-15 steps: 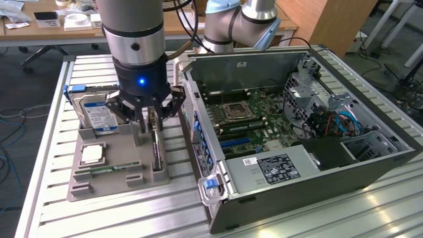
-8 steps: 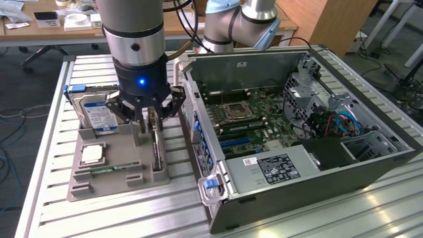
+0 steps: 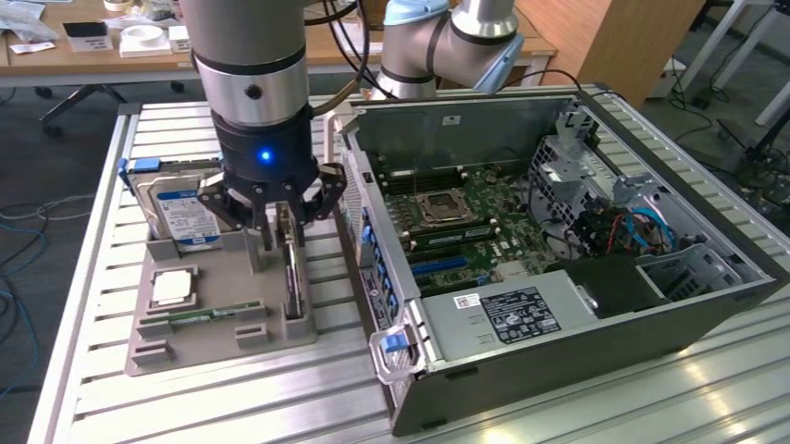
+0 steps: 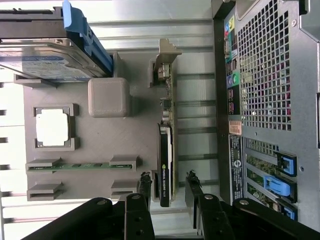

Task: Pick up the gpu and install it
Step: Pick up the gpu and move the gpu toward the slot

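Observation:
The gpu (image 3: 292,277) stands on its edge in a slot of the grey holder (image 3: 198,351), a thin dark card with a black cooler (image 4: 165,170) and a metal bracket at its far end. My gripper (image 3: 281,220) hangs straight above it, open. In the wrist view its fingers (image 4: 145,186) straddle the near end of the gpu (image 4: 166,145), one on each side with a small gap to the card. The open computer case (image 3: 556,231) lies to the exterior view's right of the holder, its motherboard (image 3: 475,217) and blue expansion slots (image 3: 435,268) exposed.
On the holder (image 4: 100,145) also sit a silver hard drive with a blue label (image 3: 185,211) (image 4: 47,57), a processor (image 3: 173,287) (image 4: 52,127) and a green memory stick (image 3: 203,316) (image 4: 80,166). The case's rear panel (image 4: 270,75) stands close beside the gpu. Everything rests on a slatted aluminium table (image 3: 247,407).

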{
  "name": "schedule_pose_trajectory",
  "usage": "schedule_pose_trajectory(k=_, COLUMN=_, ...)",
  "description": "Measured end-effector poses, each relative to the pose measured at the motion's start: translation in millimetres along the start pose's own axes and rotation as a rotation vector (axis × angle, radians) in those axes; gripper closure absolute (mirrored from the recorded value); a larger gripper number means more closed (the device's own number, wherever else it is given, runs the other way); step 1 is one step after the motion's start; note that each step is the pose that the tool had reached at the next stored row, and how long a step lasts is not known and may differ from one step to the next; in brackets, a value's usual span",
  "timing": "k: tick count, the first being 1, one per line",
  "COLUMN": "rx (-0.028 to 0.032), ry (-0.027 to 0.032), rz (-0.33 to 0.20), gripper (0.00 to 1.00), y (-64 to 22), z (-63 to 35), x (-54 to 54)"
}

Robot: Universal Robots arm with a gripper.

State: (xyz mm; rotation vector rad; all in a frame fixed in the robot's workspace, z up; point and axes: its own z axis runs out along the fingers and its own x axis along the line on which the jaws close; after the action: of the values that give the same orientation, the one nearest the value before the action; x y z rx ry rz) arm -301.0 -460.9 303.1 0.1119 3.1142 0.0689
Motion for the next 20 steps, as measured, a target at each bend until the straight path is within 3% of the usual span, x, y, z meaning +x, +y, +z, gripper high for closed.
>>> schedule_pose_trajectory(k=20, rx=0.0000, ry=0.0000, rz=0.000, gripper=0.58, y=-0.3, z=7.9, x=0.2)
